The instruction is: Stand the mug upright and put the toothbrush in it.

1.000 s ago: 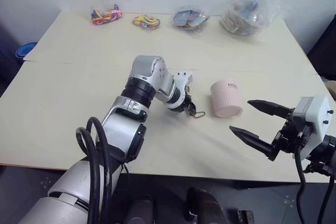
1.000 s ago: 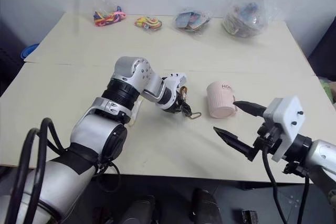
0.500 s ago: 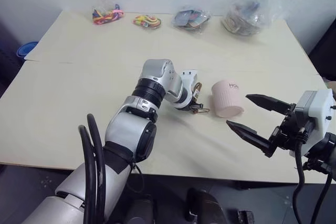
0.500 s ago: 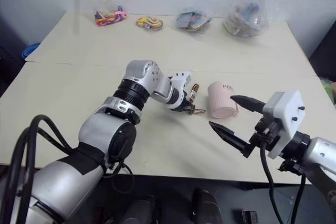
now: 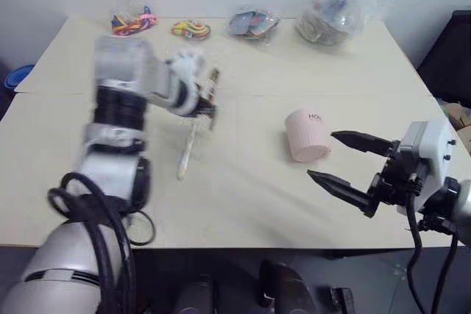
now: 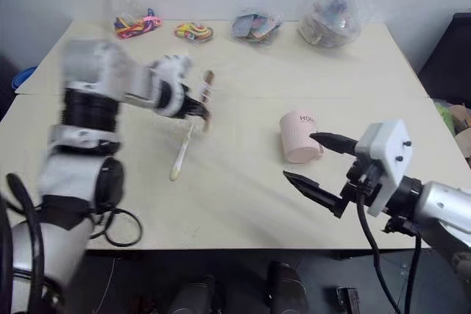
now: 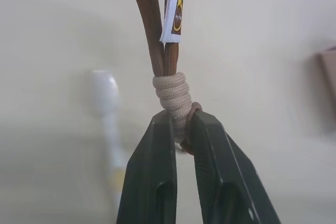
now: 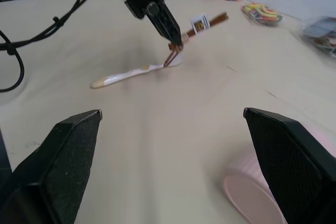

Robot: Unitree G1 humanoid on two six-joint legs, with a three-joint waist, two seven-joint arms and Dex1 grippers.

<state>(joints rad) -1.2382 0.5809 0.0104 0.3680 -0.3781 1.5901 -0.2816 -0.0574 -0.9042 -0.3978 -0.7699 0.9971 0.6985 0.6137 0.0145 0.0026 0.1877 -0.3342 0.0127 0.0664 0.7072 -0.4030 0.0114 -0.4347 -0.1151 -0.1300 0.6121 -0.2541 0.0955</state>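
The left tool point(image 7: 181, 129) is clamped on the whipped end of a brown strap point(image 7: 157, 35), which juts out beyond its fingers and carries a small white tag point(image 7: 173, 11). It hangs above the left half of the surface point(image 5: 294, 79), toward the far edge. Just below it the toothbrush point(image 5: 186, 154) lies flat on the surface, its length running from far edge to near edge; whether the strap touches it cannot be told.

The right tool point(image 5: 344, 161) is spread wide with nothing between its black fingers point(image 5: 362, 140), held level above the right half near the front edge. Just beyond its fingertips the mug point(image 5: 307, 136) lies on its side, well apart from the toothbrush.

Along the far edge sit four clear bags of small items point(image 5: 326, 18).
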